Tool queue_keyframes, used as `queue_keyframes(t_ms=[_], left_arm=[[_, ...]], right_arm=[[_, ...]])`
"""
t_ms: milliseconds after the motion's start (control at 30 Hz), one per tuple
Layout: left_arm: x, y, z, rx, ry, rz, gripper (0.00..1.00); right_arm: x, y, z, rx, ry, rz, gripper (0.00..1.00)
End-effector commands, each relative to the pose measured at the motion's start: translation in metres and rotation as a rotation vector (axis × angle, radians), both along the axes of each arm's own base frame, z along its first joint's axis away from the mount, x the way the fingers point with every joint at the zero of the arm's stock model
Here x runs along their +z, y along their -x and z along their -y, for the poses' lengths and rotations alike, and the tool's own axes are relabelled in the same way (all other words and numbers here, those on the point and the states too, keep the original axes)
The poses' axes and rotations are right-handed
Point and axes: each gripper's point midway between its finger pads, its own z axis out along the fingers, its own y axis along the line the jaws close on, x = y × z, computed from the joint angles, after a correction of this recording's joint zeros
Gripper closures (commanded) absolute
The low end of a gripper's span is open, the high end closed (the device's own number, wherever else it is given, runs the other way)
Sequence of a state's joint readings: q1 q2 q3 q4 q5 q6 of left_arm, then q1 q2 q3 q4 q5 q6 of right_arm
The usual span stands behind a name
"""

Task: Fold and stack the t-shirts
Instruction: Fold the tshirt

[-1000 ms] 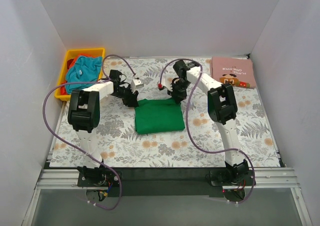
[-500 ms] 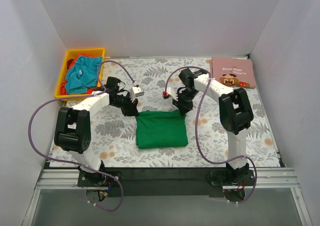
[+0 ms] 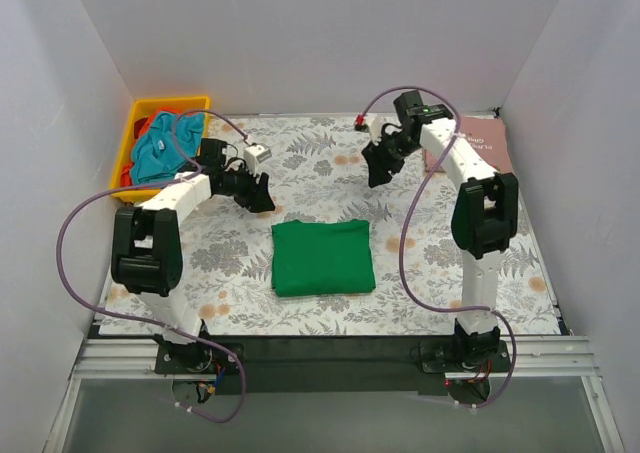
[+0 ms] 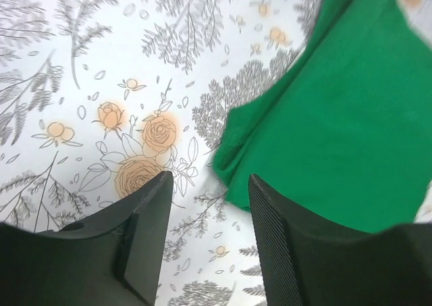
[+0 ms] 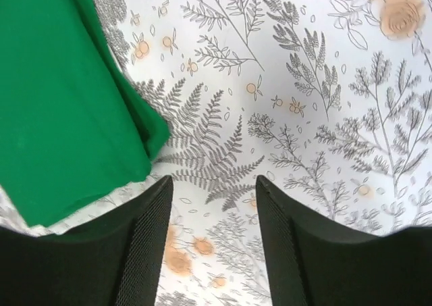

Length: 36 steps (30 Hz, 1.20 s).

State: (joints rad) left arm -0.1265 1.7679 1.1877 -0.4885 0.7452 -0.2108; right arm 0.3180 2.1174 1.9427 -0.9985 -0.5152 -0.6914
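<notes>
A bright green t-shirt (image 3: 323, 257) lies folded into a neat rectangle in the middle of the floral table cover. It fills the right side of the left wrist view (image 4: 337, 117) and the left side of the right wrist view (image 5: 61, 103). My left gripper (image 3: 262, 195) hovers behind the shirt's far left corner, open and empty (image 4: 209, 184). Farther back on the right, my right gripper (image 3: 378, 168) is also open and empty (image 5: 214, 184). A pink printed t-shirt (image 3: 485, 145) lies folded at the back right. A teal t-shirt (image 3: 160, 143) lies over a red one (image 3: 128, 176) in the bin.
The yellow bin (image 3: 170, 103) stands at the back left corner. White walls close in the table on three sides. Purple cables loop from both arms over the cover. The right forearm crosses the pink shirt's left edge.
Both grippers were shut at the green shirt's far edge; they have let go, opened and drawn back, the left up, the right up toward the back right.
</notes>
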Motion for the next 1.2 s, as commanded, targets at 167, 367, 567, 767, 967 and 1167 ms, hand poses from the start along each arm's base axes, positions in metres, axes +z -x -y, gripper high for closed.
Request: queue_keyframes(t_ms=[167,367,567,767,967,1167], left_arm=[[0.077,0.088,0.040,0.074,0.436,-0.183,0.52],[0.066,0.112,0.061,0.145,0.520,-0.270,0.50],[0.011,0.074,0.067,0.286,0.495,-0.406,0.54],[-0.037,0.029,0.065,0.397,0.496,-0.483,0.58],[-0.048,-0.008,0.045,0.427,0.478,-0.481,0.55],[0.046,0.019,0.045,0.317,0.589,-0.372,0.39]], right_arm=[[0.055,0.116,-0.042,-0.089,-0.470,-0.358,0.51],[0.027,0.153,-0.076,-0.036,-0.496,-0.472,0.56],[-0.023,0.110,-0.087,-0.129,-0.457,-0.508,0.63],[-0.089,0.052,-0.080,-0.262,-0.434,-0.583,0.69],[-0.072,0.008,-0.066,-0.308,-0.486,-0.523,0.68],[0.028,0.011,-0.059,-0.284,-0.570,-0.353,0.15]])
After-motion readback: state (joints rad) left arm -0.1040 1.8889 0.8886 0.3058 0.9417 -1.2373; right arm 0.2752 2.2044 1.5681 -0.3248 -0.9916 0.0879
